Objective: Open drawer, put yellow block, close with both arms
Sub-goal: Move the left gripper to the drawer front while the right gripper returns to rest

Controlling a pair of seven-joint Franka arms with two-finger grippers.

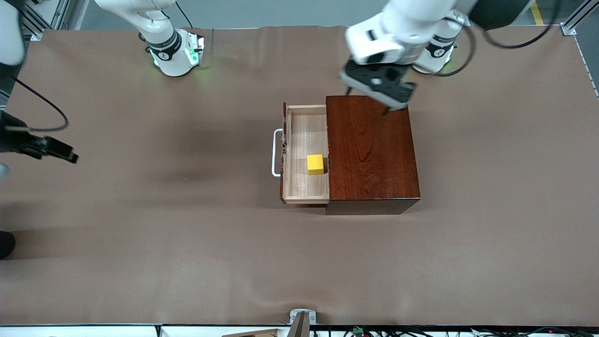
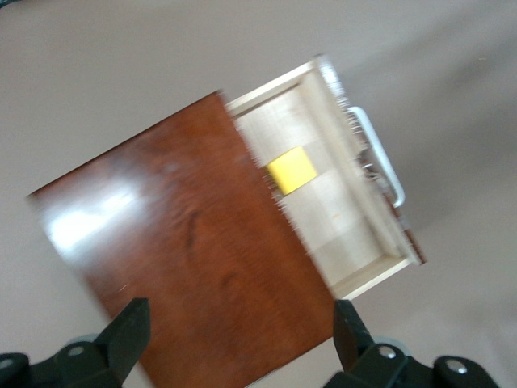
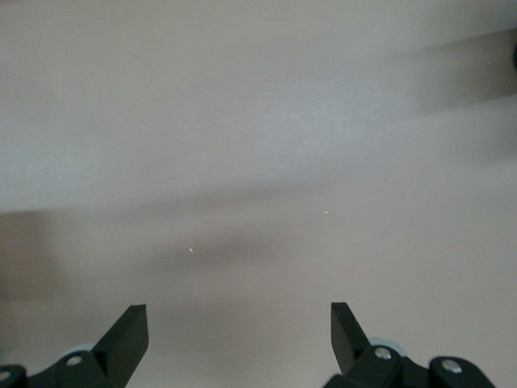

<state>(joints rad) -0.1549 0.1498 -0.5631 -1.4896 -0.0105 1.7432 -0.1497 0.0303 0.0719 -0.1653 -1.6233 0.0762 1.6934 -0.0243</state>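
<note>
Brown table (image 1: pixel 187 243); left gripper (image 2: pixel 241 339) & right gripper (image 3: pixel 239 335) fingers spread, empty.

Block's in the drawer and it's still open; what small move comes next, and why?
Probably bring the right gripper, open over bare table at the right arm's end, toward the white handle to push the drawer shut. The yellow block already lies inside, and the open left gripper hovers over the box.

A brown table (image 1: pixel 187 243) carries the dark wooden box (image 1: pixel 372 154) near its middle, and both arms' bases (image 1: pixel 175 56)
</note>
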